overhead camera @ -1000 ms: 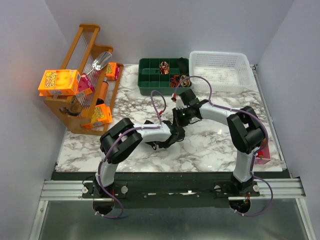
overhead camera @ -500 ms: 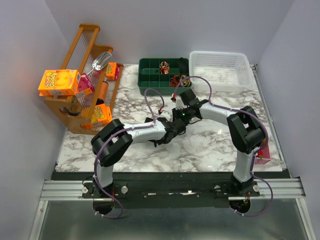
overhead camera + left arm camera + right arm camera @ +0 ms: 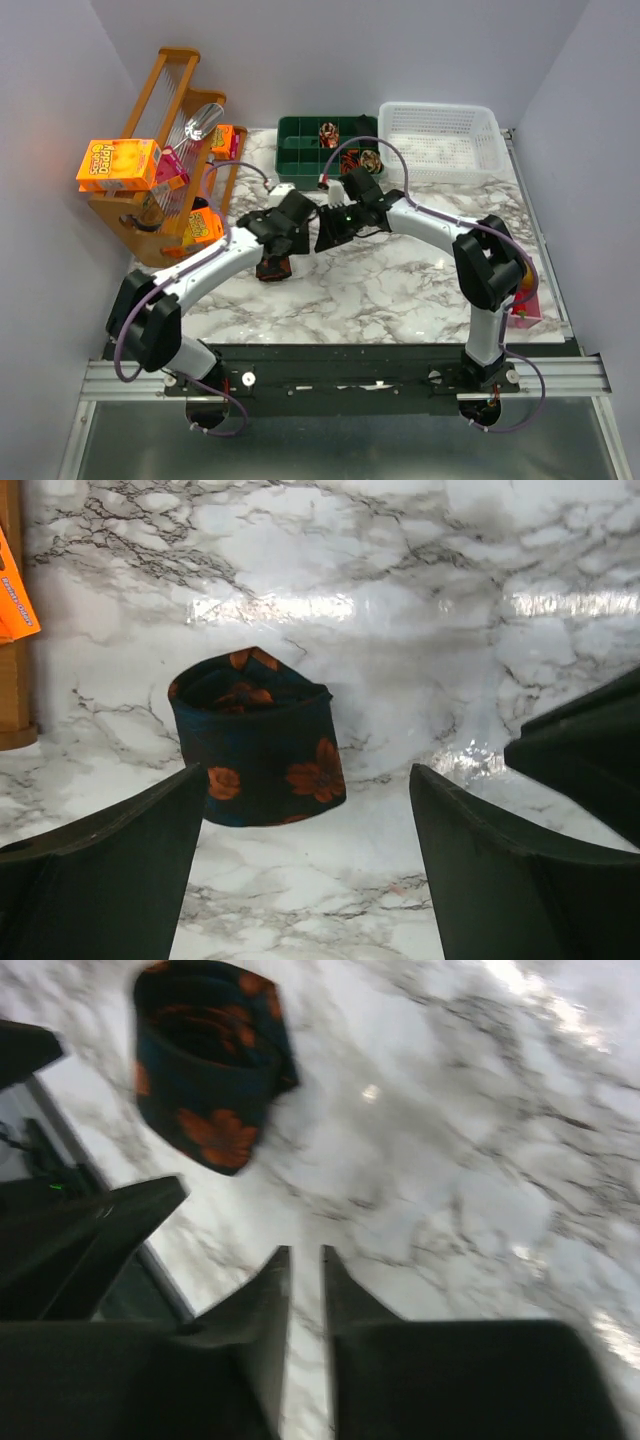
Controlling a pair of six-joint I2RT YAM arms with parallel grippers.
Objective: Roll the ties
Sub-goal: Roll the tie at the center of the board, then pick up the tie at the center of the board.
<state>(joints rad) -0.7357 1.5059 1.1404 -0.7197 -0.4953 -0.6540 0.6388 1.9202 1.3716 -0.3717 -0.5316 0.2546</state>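
While the rolled tie (image 3: 258, 742) stands on the marble table (image 3: 430, 610), the left gripper (image 3: 308, 780) gapes wide about it, apparently not touching; the right gripper (image 3: 305, 1252) is nearly closed, empty.

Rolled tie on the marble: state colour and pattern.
The rolled tie is dark navy with orange flowers; clearest in left wrist view.

The white, grey-veined marble bench (image 3: 400, 290) carries a rolled dark navy tie with orange flowers (image 3: 260, 745), standing on its edge left of the middle with its opening upward. An orange-brown wooden rack (image 3: 140, 240) stands at the left edge. Along the far edge sit a dark green compartment tray (image 3: 300, 180) and, just beside it on the right, a white plastic mesh basket (image 3: 440, 108). A small pink object (image 3: 527, 305) lies at the near right edge.
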